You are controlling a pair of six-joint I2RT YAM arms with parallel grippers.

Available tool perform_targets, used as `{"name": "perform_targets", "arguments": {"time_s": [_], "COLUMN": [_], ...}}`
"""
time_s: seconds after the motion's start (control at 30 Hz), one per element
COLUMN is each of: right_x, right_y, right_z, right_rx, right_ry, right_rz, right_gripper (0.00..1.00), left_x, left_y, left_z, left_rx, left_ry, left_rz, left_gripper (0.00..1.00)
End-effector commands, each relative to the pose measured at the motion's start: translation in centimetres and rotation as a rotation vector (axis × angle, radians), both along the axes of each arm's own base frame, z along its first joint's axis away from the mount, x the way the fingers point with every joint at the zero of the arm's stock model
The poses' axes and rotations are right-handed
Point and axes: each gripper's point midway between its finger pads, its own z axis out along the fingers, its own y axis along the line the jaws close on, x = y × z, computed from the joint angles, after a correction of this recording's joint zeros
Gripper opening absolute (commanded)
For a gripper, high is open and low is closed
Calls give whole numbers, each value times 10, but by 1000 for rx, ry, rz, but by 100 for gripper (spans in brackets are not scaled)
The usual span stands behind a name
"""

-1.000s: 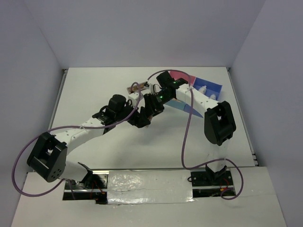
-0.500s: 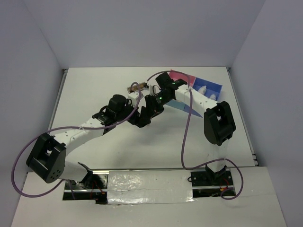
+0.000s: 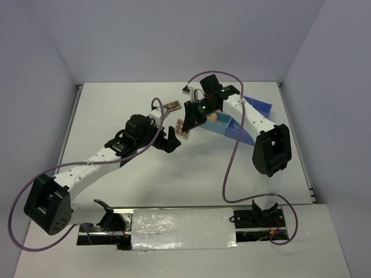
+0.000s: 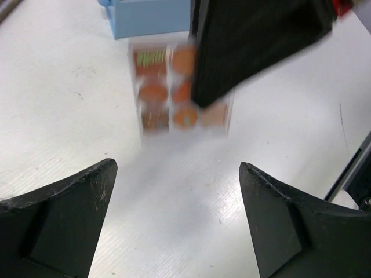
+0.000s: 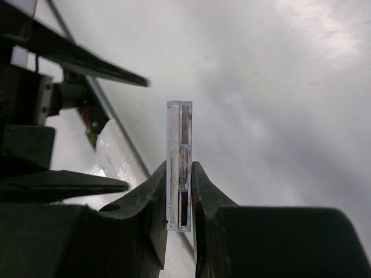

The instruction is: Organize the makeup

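Observation:
My right gripper (image 3: 189, 120) is shut on the square multicolour palette (image 3: 181, 127) and holds it up off the table. The right wrist view shows the palette edge-on (image 5: 179, 156) between the closed gripper (image 5: 179, 194). In the left wrist view the palette (image 4: 168, 92) hangs blurred, face on, under the right gripper's black fingers (image 4: 255, 52). My left gripper (image 3: 171, 139) is open and empty just left of and below the palette; it shows wide open over bare table in the left wrist view (image 4: 177, 220). A flat brown palette (image 3: 172, 106) lies on the table behind. A peach sponge (image 3: 213, 117) shows in the tray.
The blue compartment tray (image 3: 256, 108) sits at the back right, partly behind the right arm; its corner shows in the left wrist view (image 4: 151, 20). Purple cables loop over both arms. Grey walls close in the table on three sides.
My right gripper has risen and swung back with the multicolour palette in it. My left gripper has opened wider.

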Motion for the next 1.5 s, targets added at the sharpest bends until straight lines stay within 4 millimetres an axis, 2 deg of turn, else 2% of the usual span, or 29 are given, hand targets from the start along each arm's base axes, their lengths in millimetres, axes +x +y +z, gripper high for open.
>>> {"name": "perform_targets", "arguments": {"time_s": [0.0, 0.13, 0.17, 0.23, 0.27, 0.4, 0.47, 0.57, 0.67, 0.83, 0.87, 0.9, 0.97, 1.03, 1.07, 1.13, 1.2, 1.23, 1.27, 1.3, 1.37, 1.4, 1.47], "right_x": [38, 89, 106, 127, 143, 186, 199, 220, 234, 241, 241, 242, 240, 239, 236, 234, 230, 228, 223, 219, 209, 198, 175], "right_y": [-30, -80, -96, -118, -127, -175, -183, -192, -199, -204, -206, -206, -205, -204, -202, -201, -201, -201, -202, -197, -197, -181, -174], "right_z": [30, 44, 41, 38, 43, 39, 39, 30, 14, -20, -23, -24, -27, -25, -23, -22, -17, -15, -8, -4, 5, 22, 30], "right_rx": [-10, -86, -164, -266, -305, -556, -607, -683, -750, -819, -826, -828, -824, -810, -798, -791, -778, -770, -763, -723, -676, -570, -461], "right_ry": [-150, -282, -356, -450, -532, -717, -755, -797, -812, -778, -773, -771, -754, -747, -741, -737, -733, -730, -733, -732, -722, -744, -718], "right_rz": [-80, -229, -275, -334, -369, -500, -524, -540, -533, -485, -479, -477, -462, -454, -442, -429, -409, -399, -381, -354, -320, -252, -168], "right_gripper": [5, 4, 4, 3, 3, 1, 1, 2, 6, 21, 23, 31, 38, 52, 63, 74, 85, 89, 95, 99, 100, 99, 100], "left_x": [5, 6, 7, 8, 5, 7, 7, 1, -4, -12, -14, -14, -14, -12, -11, -6, -2, 3, 7, 9, 19, 23, 37], "left_y": [13, 32, 37, 48, 51, 84, 104, 121, 126, 134, 135, 133, 130, 127, 124, 122, 121, 119, 120, 118, 114, 113, 108], "left_z": [21, 21, 19, 20, 16, 15, 10, 10, 9, 5, 2, 2, -1, 0, -3, 0, -10, -6, -16, -17, -19, -18, -17], "left_rx": [-5, 11, 18, 22, 26, 46, 70, 78, 84, 68, 65, 48, 37, 23, 28, 22, 45, 42, 73, 80, 114, 124, 161], "left_ry": [-76, -81, -77, -87, -76, -66, -46, -35, -32, -14, -8, 0, 13, 27, 40, 55, 99, 101, 128, 138, 156, 159, 160], "left_rz": [66, 165, 194, 251, 256, 446, 551, 633, 640, 667, 666, 657, 636, 608, 594, 566, 542, 529, 514, 496, 449, 432, 380], "left_gripper": [99, 99, 99, 99, 99, 99, 99, 99, 99, 99, 99, 99, 99, 99, 99, 99, 99, 99, 99, 99, 99, 99, 94]}}
